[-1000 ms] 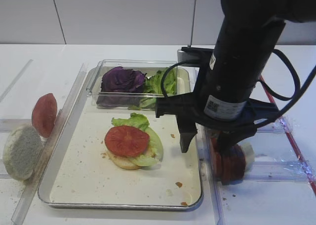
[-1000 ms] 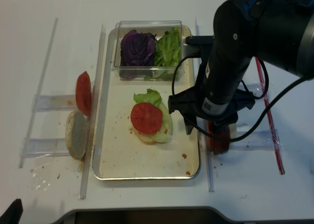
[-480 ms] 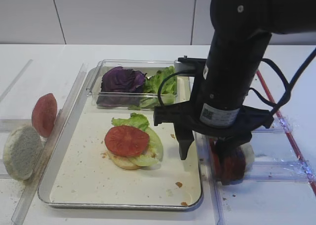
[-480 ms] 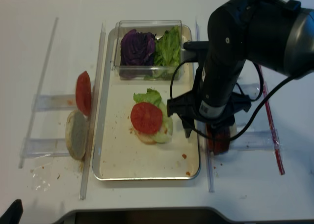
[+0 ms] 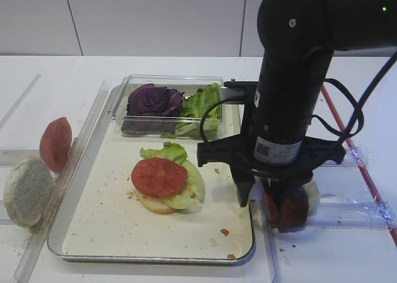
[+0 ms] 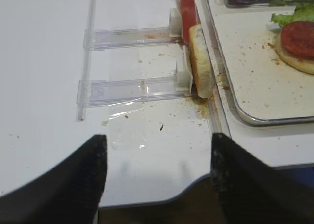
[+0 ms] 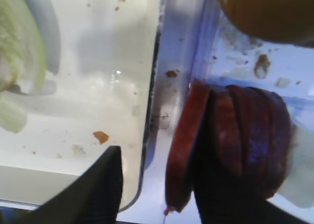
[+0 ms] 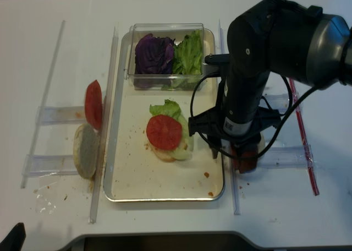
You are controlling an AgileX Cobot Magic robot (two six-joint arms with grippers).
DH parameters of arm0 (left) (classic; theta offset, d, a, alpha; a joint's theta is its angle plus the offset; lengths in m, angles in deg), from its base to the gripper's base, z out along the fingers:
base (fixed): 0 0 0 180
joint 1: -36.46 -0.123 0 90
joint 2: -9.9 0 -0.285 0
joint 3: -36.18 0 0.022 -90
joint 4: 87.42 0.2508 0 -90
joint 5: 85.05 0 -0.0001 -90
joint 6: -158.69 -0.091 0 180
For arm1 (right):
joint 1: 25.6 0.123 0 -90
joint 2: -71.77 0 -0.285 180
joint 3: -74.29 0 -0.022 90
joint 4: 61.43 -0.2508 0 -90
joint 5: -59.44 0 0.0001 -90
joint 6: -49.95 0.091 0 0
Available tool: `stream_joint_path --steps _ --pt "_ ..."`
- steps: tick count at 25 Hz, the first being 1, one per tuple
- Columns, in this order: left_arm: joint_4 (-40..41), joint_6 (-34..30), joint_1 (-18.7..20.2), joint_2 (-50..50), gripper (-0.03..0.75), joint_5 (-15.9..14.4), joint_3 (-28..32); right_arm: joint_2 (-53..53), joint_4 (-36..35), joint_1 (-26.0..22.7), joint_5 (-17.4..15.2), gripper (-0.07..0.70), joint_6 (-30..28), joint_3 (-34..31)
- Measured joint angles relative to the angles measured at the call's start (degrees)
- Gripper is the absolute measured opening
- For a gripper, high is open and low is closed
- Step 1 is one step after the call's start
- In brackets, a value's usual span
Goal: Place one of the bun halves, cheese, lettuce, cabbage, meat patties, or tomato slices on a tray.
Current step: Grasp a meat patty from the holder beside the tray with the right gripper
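One meat patty upright between spread right-gripper (image 7: 157, 184) jaws.

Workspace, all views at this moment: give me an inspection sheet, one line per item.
Surface: white table with clear plastic rails; crumbs left of the tray.
Tray: holds a bun half topped with lettuce and a tomato slice; crumbs scattered.
Clear box: cabbage left, lettuce right.
Left holder: tomato slice and pale bun half on edge.
Right holder: patties on edge.
Right end effector: jaws apart, astride the outermost patty, one finger over the tray rim.
Left end effector: open, empty, above the table edge.
Cables: black loops on the right arm.
Surroundings: white wall panels behind.
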Motion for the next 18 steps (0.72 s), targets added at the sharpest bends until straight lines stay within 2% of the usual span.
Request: stream_joint_path --steps 2,8,13,18 --pt "0.00 0.00 0.00 0.00 0.433 0.00 0.00 0.00 0.70 0.00 -0.53 0.335 0.00 0.00" --pt "0.00 0.00 0.00 0.00 0.433 0.00 0.00 0.00 2.29 0.00 -1.54 0.265 0.00 0.00" --pt "0.00 0.00 0.00 0.00 0.433 0.00 0.00 0.00 3.30 0.00 -2.07 0.144 0.00 0.00" --pt "0.00 0.00 0.00 0.00 0.433 0.00 0.00 0.00 3.58 0.00 -2.30 0.118 0.00 0.00"
